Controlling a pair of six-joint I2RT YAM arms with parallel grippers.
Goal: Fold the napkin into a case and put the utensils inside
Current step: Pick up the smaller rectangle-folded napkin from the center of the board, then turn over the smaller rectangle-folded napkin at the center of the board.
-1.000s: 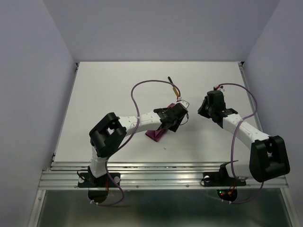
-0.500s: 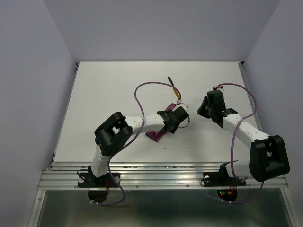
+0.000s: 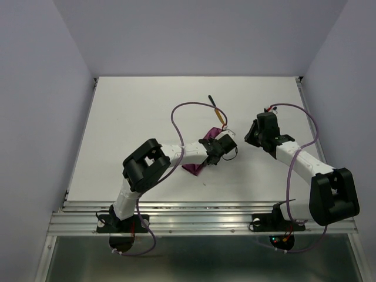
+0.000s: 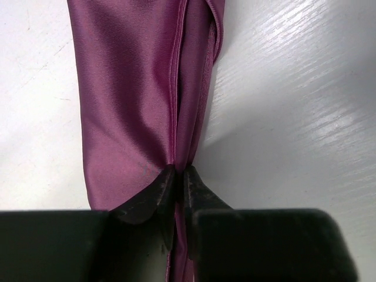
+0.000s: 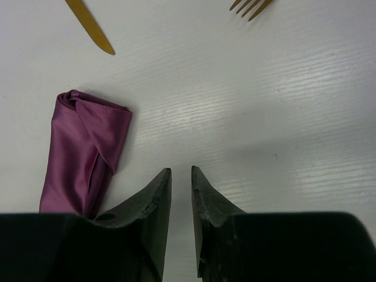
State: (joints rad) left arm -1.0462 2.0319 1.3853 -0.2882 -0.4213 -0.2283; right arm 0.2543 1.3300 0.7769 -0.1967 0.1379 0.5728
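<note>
Firmly, left fingers (image 4: pixel 147 197) pinching napkin (image 4: pixel 129 88) fold, right fingers (image 5: pixel 154 202) slightly apart, empty.

White arms (image 3: pixel 189 149), black joints (image 3: pixel 144 167), purple cables (image 3: pixel 171 120)

Top external: fixed high behind arm bases (image 3: pixel 120 220), tilted down and forward, far off, whole table (image 3: pixel 129 111) in frame.
Left wrist: very near table, looks along left pincer (image 4: pixel 176 171) onto napkin (image 4: pixel 135 88); cloth runs left of centre, bare table on both sides.
Right wrist: farther back, looks past right pincer (image 5: pixel 180 171) across table; napkin at left, knife blade (image 5: pixel 91 29) and fork tines (image 5: pixel 249 7) at top edge.
Napkin shared by all three views.
</note>
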